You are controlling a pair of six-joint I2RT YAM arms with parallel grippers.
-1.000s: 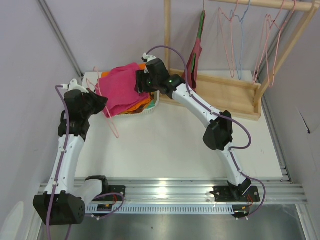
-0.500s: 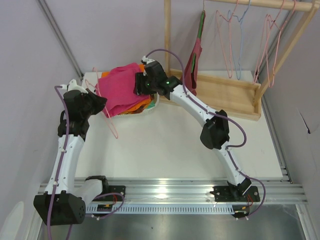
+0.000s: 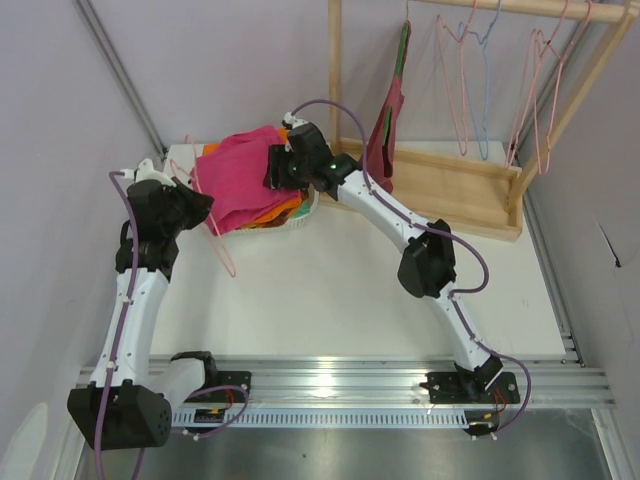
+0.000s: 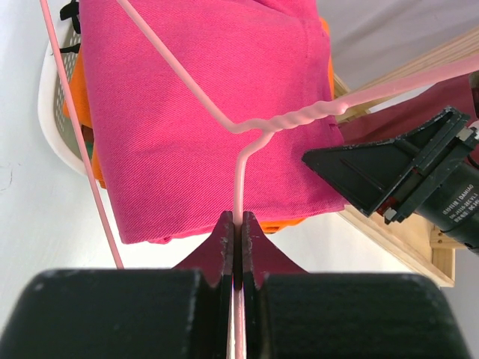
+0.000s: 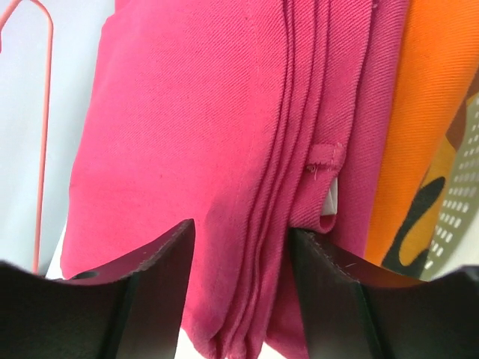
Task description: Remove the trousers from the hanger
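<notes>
Trousers lie folded, long axis left-to-right, between your left end effector, clamped on the hanger, and your open right end effector.

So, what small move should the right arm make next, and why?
Probably close the right pincer. Its open jaws straddle the folded edge of the trousers, while the left pincer is shut on the wire of the hanger. A grip there should let the trousers be adjusted in the basket.
</notes>
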